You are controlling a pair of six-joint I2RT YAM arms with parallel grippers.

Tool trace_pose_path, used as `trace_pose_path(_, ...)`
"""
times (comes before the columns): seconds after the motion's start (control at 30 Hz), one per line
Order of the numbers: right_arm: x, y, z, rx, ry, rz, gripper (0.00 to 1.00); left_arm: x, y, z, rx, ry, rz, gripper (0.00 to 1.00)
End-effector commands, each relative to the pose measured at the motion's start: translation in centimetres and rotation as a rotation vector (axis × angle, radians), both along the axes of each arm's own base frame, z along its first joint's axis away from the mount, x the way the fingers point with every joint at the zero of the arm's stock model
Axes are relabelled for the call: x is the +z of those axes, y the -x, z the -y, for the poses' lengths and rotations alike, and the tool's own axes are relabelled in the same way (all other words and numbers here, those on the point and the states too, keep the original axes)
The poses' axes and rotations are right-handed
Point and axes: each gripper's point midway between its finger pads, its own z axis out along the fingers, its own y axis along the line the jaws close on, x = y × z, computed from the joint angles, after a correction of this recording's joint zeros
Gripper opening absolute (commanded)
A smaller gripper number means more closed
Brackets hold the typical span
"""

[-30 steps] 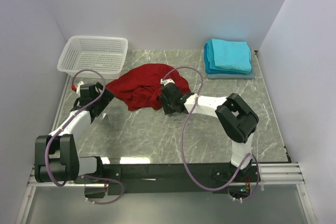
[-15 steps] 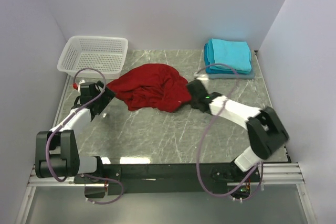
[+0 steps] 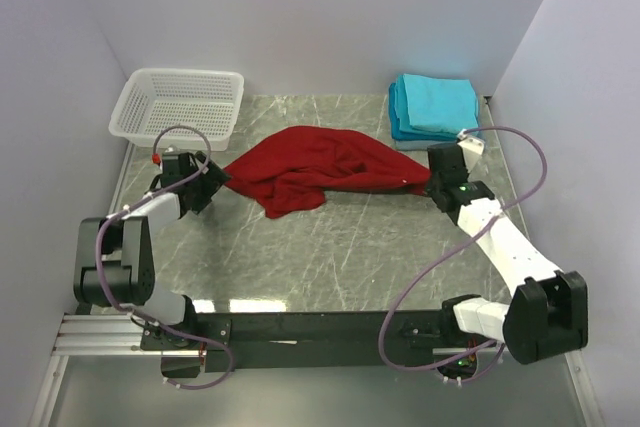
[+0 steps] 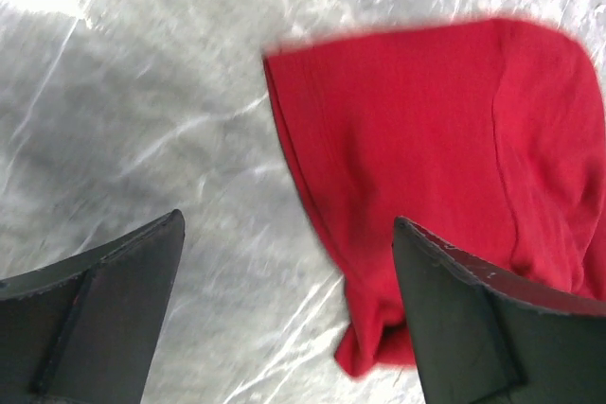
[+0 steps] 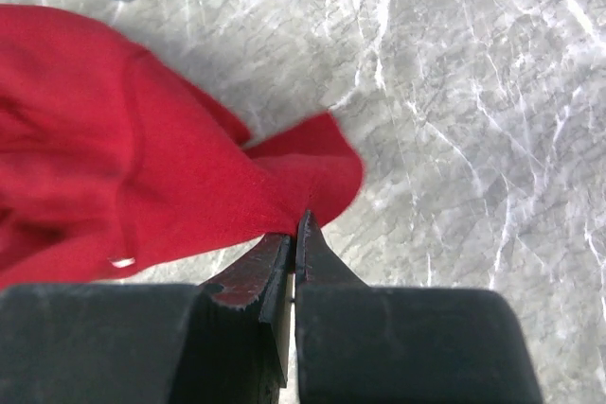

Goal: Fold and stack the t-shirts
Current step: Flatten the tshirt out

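The deep red t-shirt (image 3: pixel 318 167) lies crumpled and stretched out across the middle of the table. My right gripper (image 3: pixel 432 185) is shut on its right edge; in the right wrist view the red cloth (image 5: pixel 142 186) is pinched between the closed fingers (image 5: pixel 254 276). My left gripper (image 3: pixel 213 185) is open at the shirt's left end; in the left wrist view a corner of the red cloth (image 4: pixel 417 205) lies between the wide-apart fingers (image 4: pixel 473 319), not gripped. Folded turquoise t-shirts (image 3: pixel 434 107) are stacked at the back right.
A white mesh basket (image 3: pixel 180 105) stands at the back left corner. White walls close in the back and both sides. The grey marble table (image 3: pixel 330 257) shows in front of the shirt.
My right gripper has dragged the red shirt's edge far to the right, stretching the cloth out. My left gripper has moved a little back and right to the shirt's left end.
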Motion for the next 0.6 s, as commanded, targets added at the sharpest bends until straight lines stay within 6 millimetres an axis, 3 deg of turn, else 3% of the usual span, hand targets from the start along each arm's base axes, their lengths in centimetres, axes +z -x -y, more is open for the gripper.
trace_pose_path(0.0,1.2,-0.1,-0.2,0.027,-0.038,0.064,0.00,2.0,-3.1,0.3,-0.018,-0.003,0.091,0.94)
trace_pose_path(0.17,0.5,-0.4,0.2,0.009,-0.010,0.014,0.00,0.7,-5.3,1.1,-0.034,0.000,0.072,0.86)
trace_pose_path(0.2,0.2,-0.5,-0.1,0.023,-0.016,0.012,0.00,1.1,-6.0,2.4,-0.058,-0.001,0.085,0.86)
trace_pose_path(0.27,0.1,-0.6,-0.3,0.035,-0.024,0.012,0.00,0.1,-6.3,3.7,-0.085,-0.003,0.058,0.84)
trace_pose_path(0.43,0.0,-0.6,-0.2,0.034,-0.017,0.010,0.00,-1.1,-7.4,5.7,-0.127,-0.028,0.028,0.78)
trace_pose_path(0.5,0.0,-0.7,-0.4,0.039,-0.023,0.015,0.00,-1.8,-7.6,6.2,-0.148,-0.032,0.004,0.68)
trace_pose_path(0.57,0.1,-0.8,-0.4,0.041,-0.024,0.017,0.00,-2.6,-7.6,6.9,-0.173,-0.038,-0.017,0.46)
